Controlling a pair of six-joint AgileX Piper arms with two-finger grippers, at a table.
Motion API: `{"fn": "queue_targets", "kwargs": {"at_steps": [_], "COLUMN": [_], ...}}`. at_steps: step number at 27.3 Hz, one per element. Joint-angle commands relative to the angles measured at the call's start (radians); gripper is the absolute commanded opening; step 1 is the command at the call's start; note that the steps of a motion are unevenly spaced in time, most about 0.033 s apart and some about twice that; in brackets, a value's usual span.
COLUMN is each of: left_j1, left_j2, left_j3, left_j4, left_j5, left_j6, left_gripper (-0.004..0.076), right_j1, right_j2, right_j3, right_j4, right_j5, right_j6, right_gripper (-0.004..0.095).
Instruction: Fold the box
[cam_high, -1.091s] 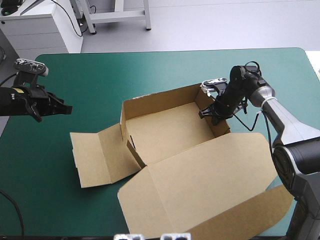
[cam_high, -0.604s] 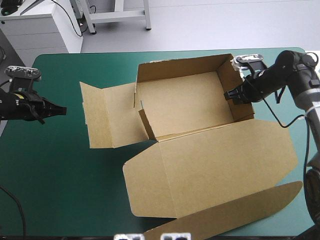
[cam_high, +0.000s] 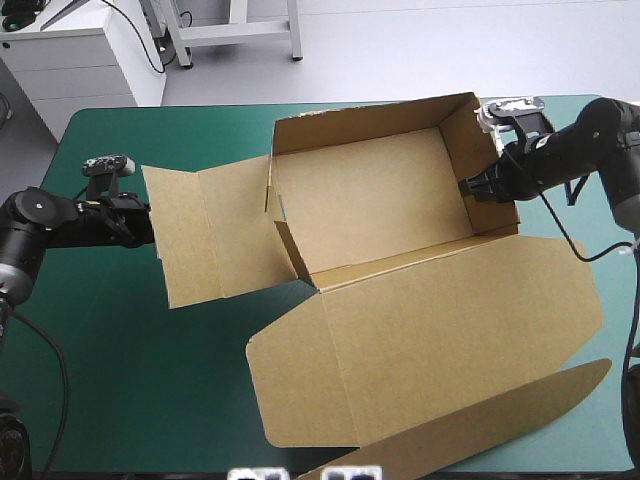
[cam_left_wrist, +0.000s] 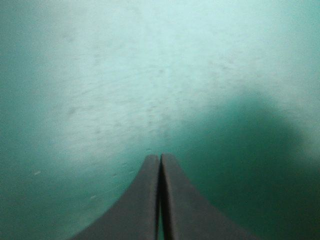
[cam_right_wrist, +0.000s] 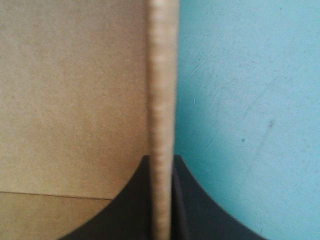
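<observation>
— Teal-green tabletop (cam_high: 120, 380) from above, and the brown box (cam_high: 370, 200) sits toward the far edge, right of the middle: an open tray, walls up.
— Its lid (cam_high: 430, 340) lies flat, spread out toward the near edge, and a side flap (cam_high: 215, 235) sticks out above the table toward the left edge.
— Now the right tool (cam_high: 480, 188) is at the tray's right wall (cam_high: 478, 150), near the tabletop's far right corner. And the left tool (cam_high: 145, 225) reaches in low from the left edge, its tip right at that flap's outer edge.
— Touching it?
— Can't tell from up here. Over to the left wrist view: two black fingers (cam_left_wrist: 142, 200) pressed together in one pointed arch, nothing held, teal-green cover (cam_left_wrist: 125, 75) ahead of them and a dark shadow (cam_left_wrist: 250, 150) falling across it.
— And the right wrist view?
— Clamped on the box! Fingers all but closed, the wall's thin edge running straight out between them. Brown board on one side of that edge, bare teal-green cover on the other.
</observation>
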Motion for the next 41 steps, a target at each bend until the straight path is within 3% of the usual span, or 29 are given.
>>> {"fn": "queue_targets", "kwargs": {"at_steps": [1, 4, 19, 24, 29, 31, 37, 41], "left_j1": [-0.016, -0.08, -0.121, -0.132, -0.132, -0.132, -0.133, -0.174], "left_j2": [-0.005, 0.002, 0.002, 0.002, 0.002, 0.002, 0.002, 0.002], "left_j3": [-0.021, -0.021, -0.023, -0.023, -0.025, -0.025, -0.031, -0.108], "left_j4": [-0.355, -0.533, -0.871, -0.908, -0.921, -0.921, -0.876, -0.712], "left_j5": [0.079, 0.173, 0.378, 0.38, 0.38, 0.38, 0.358, 0.281], "left_j6": [0.226, 0.35, 0.393, 0.395, 0.395, 0.391, 0.372, 0.26], "left_gripper": [-0.0009, -0.0009, 0.0007, 0.0154, 0.0461, 0.0528, 0.0539, 0.0539], "right_j1": [-0.008, -0.008, 0.019, 0.106, 0.165, 0.165, 0.165, 0.165], "right_j2": [-0.047, -0.047, -0.047, -0.047, -0.047, -0.047, -0.047, -0.047], "right_j3": [-0.031, -0.031, -0.031, -0.031, -0.031, -0.031, -0.031, -0.031], "right_j4": [0.077, 0.089, -0.016, -0.106, -0.168, -0.162, -0.164, -0.164], "right_j5": [-0.02, -0.035, -0.082, -0.151, -0.217, -0.223, -0.232, -0.254], "right_j6": [-0.001, 0.001, 0.087, 0.162, 0.237, 0.238, 0.292, 0.319], "right_gripper": [-0.002, -0.002, -0.0016, -0.0014, -0.0014, -0.0014, -0.0014, -0.0014]}}
